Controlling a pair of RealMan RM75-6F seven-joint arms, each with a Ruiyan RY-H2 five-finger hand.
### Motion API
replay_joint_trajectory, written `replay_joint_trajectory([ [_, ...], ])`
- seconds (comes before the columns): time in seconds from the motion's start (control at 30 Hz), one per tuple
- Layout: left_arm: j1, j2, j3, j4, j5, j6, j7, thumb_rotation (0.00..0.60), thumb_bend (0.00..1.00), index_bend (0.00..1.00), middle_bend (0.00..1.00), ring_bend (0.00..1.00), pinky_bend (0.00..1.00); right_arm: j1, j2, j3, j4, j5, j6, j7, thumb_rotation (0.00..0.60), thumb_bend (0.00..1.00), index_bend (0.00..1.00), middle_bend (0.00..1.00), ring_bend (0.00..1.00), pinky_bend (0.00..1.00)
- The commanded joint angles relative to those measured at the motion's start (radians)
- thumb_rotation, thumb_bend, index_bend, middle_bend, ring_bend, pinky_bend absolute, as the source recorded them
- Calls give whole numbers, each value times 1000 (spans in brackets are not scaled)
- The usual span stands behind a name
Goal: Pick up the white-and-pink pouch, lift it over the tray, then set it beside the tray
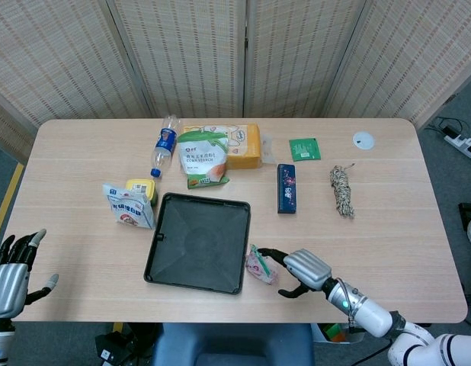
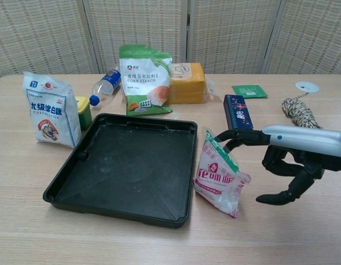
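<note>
Right hand (image 2: pixel 281 165) fingers (image 2: pixel 236 135) apart at pouch (image 2: pixel 217 176), tray (image 2: pixel 82 182) just beside.

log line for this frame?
right robot hand: fingertip touching pouch top | pouch: on table, right of tray | left robot hand: idle

left hand (image 1: pixel 8 280) cropped at edge, unseen in chest view

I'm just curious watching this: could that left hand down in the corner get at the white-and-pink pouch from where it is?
Probably not. The left hand sits off the table's near left edge, and the black tray lies between it and the white-and-pink pouch, which the right hand is already touching.
</note>
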Motion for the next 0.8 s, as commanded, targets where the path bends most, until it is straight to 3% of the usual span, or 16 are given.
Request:
replay_joint_trajectory([
  [0.03, 1, 1, 0, -2, -1, 1, 1, 600, 332, 66, 146, 140, 42, 9, -13, 0, 2, -2, -11, -6, 600, 305, 51, 177, 855, 863],
  [0.4, 9, 4, 2, 2, -6, 6, -8, 600, 333, 66, 146, 139, 42, 57, -45, 8, -17, 6, -74, -72, 600, 305, 51, 177, 855, 863],
  [0.8, 2, -5, 1, 11, 0, -2, -15, 600, 333, 66, 146, 139, 42, 9, 3, 6, -41, 25, 15, -120, 600, 304, 51, 170, 855, 863],
])
